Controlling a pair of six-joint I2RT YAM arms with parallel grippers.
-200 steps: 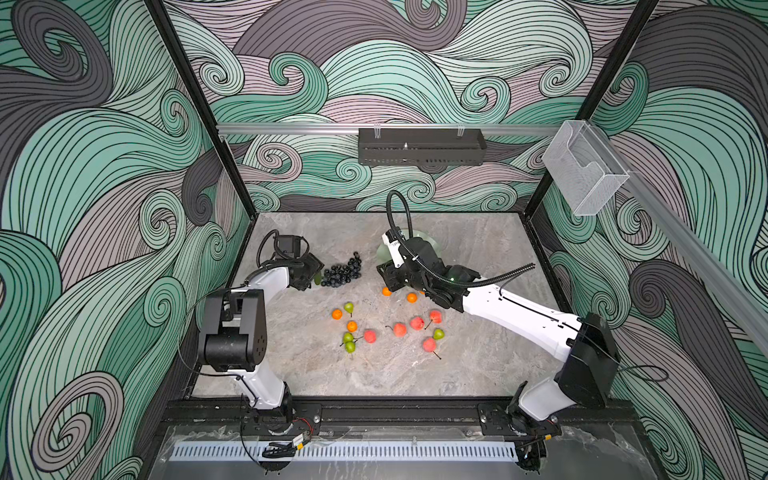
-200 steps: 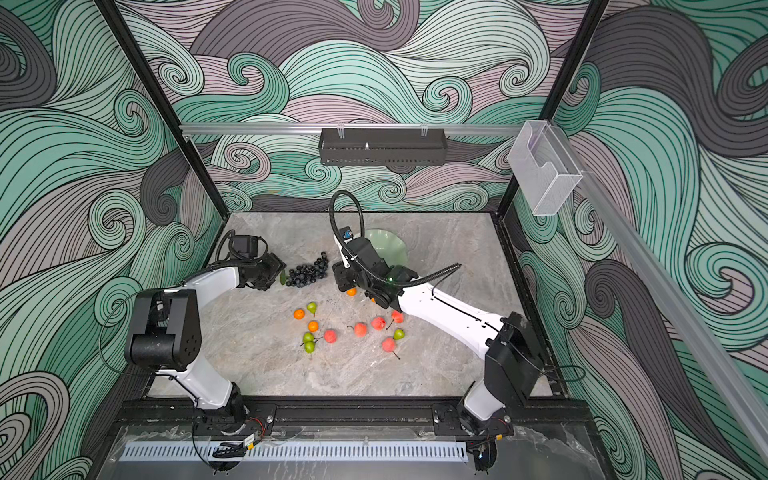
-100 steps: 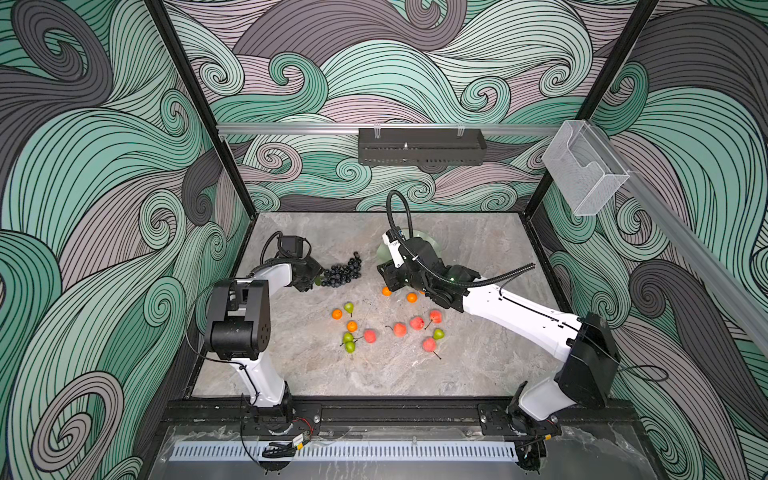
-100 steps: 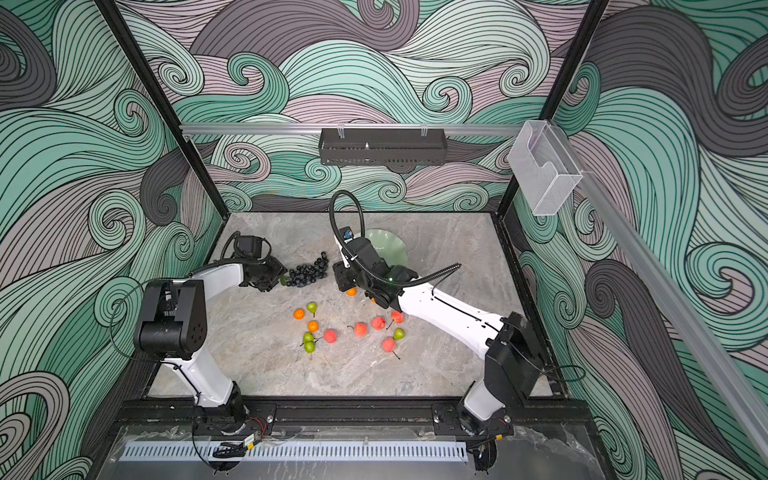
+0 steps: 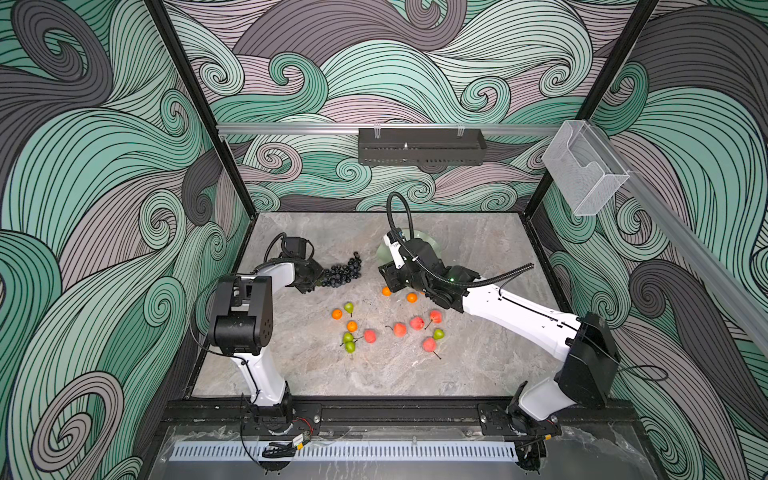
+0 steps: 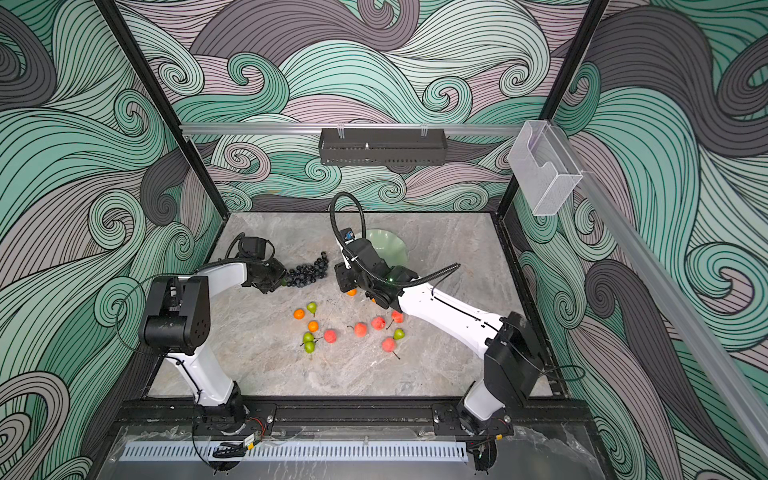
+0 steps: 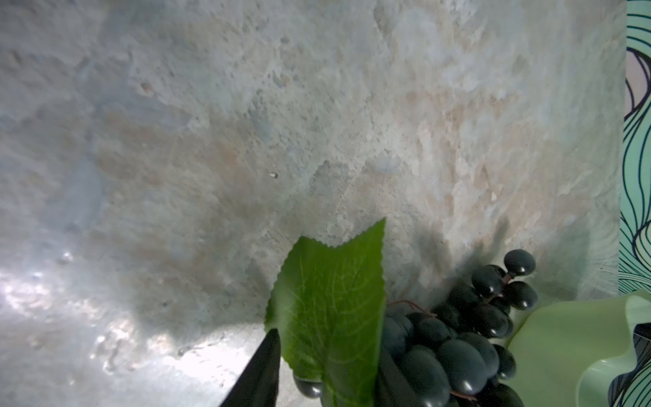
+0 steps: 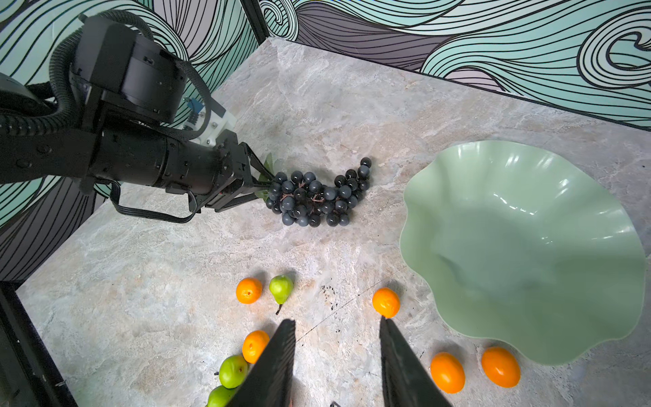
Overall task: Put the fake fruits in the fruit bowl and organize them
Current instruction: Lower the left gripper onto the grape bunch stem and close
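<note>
left gripper is sitting narrow around the leaf end of the grape bunch, left of frame centre; pinching or not, i cannot tell. right gripper is hovering half open, holding nothing; fruit bowl is sitting just above frame centre

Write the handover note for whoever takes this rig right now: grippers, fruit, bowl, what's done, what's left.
Left gripper: jaws around the leaf end of the grape bunch, which lies on the table; a firm grip cannot be confirmed.
Right gripper: open, empty, above the table near an orange.
Bowl: empty, toward the back of the table.
Done: no fruit in the bowl yet.
Left: grape bunch, every orange, the pears and the peaches, all loose on the table.
</note>
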